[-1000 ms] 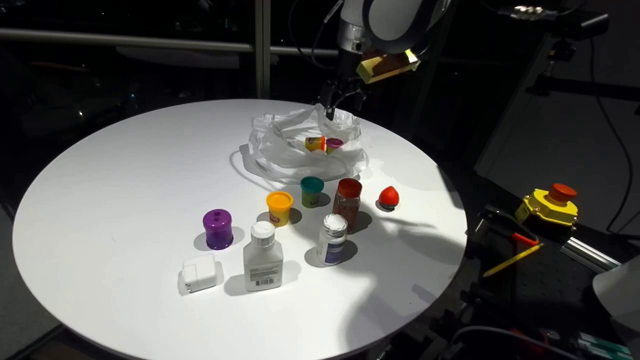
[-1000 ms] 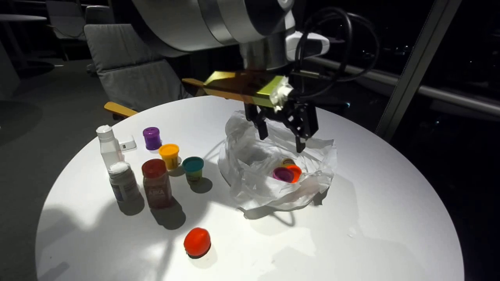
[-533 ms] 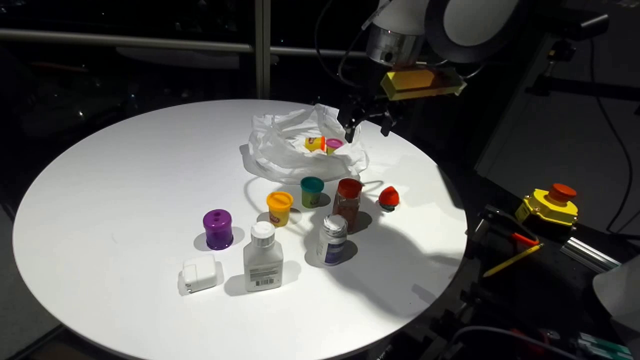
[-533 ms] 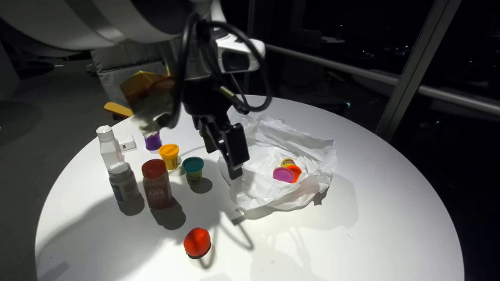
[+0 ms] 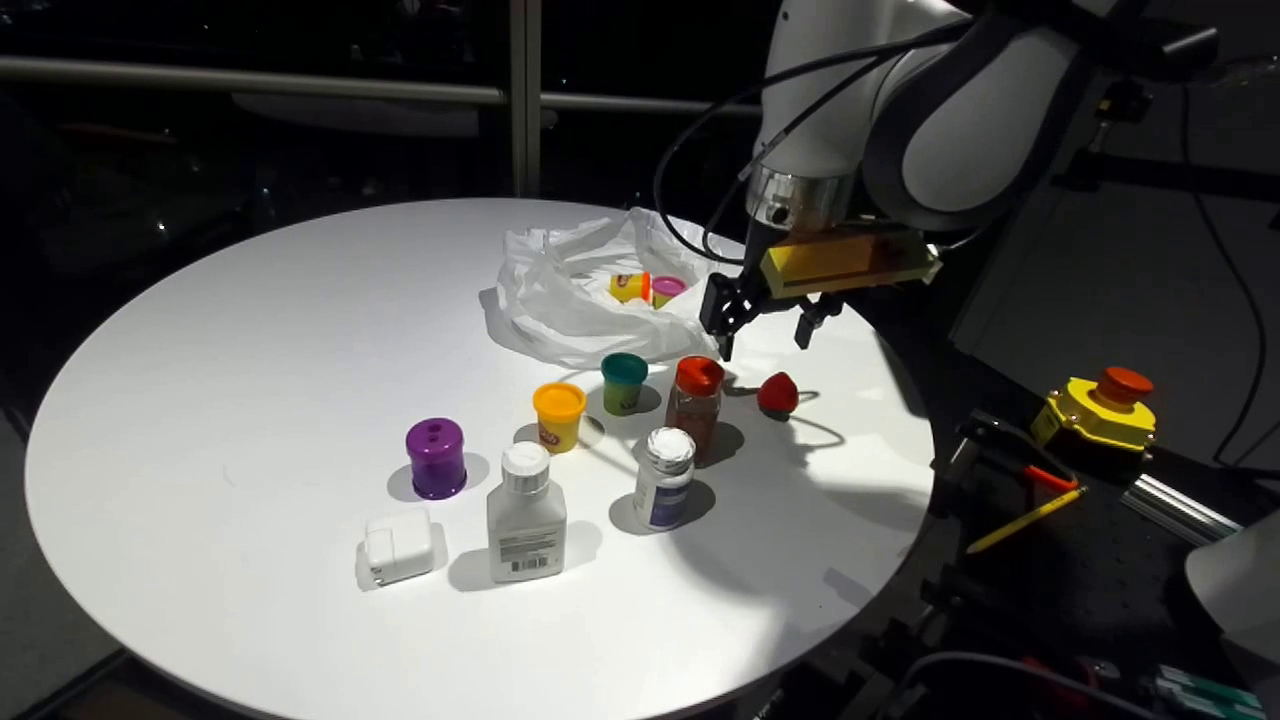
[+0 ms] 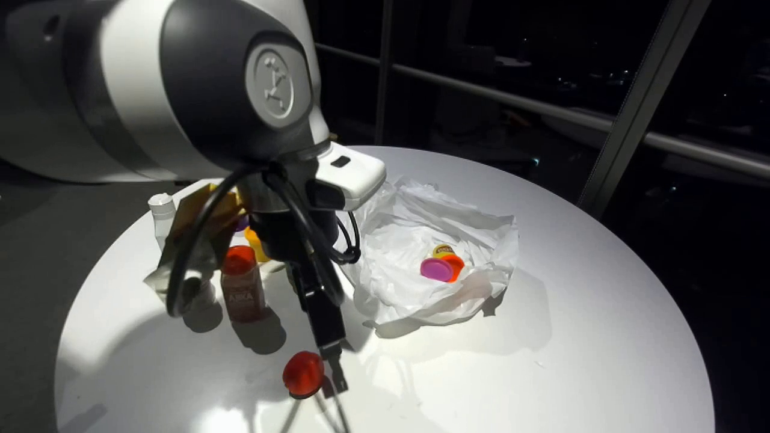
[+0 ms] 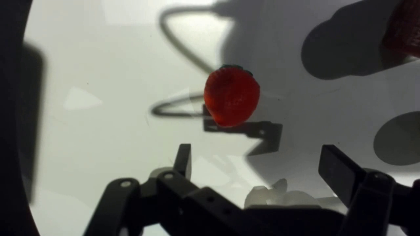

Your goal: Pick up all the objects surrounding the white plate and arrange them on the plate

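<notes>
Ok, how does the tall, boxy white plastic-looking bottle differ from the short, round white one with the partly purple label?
Height: the boxy white bottle stands taller than the round white bottle.
Shape: the boxy one has a squared body with sloping shoulders; the round one is cylindrical.
Label: the boxy one shows a barcode; the round one shows a purple patch.
Both have white caps and stand upright on the round white table.
</notes>
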{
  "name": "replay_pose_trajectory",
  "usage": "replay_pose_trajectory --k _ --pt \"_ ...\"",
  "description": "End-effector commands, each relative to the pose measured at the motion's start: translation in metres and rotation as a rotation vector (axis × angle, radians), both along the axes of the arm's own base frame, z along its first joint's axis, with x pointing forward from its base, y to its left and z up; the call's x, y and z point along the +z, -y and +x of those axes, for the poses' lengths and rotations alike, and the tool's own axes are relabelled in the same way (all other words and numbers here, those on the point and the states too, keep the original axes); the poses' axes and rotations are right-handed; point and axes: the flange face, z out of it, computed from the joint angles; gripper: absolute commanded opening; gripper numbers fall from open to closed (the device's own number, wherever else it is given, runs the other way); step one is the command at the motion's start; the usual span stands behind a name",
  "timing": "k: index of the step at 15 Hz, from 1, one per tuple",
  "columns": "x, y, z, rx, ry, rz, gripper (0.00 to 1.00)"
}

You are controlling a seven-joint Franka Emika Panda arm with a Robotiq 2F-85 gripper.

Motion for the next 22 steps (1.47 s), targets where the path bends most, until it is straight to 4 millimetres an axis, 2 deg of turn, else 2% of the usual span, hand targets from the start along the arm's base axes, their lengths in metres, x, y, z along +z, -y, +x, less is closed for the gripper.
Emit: replay_pose_trajectory --k 1,8,9,10,15,17,19,21,22 --pt "-0.023 0.002 -0.002 -0.073 -0.030 0.029 1.00" --pt "-0.043 0.000 -0.008 -0.193 -0.066 0.070 1.00" --pt "-0.045 0.002 -0.008 -0.204 -0.068 0.064 0.91" --pt "-0.047 0.003 -0.007 -0.209 -0.071 0.067 0.73" --pt "-0.053 0.004 -0.008 -0.233 -0.083 0.060 0.33" --pt "-0.041 0.002 -0.008 -0.218 -0.078 0.049 0.24" --pt "-0.016 0.004 -0.005 -0.197 -0.059 -0.009 0.24" --pt "0.021 0.010 0.008 -0.160 -0.014 -0.108 0.24" --pt "0.043 0.013 0.023 -0.134 0.019 -0.173 0.24"
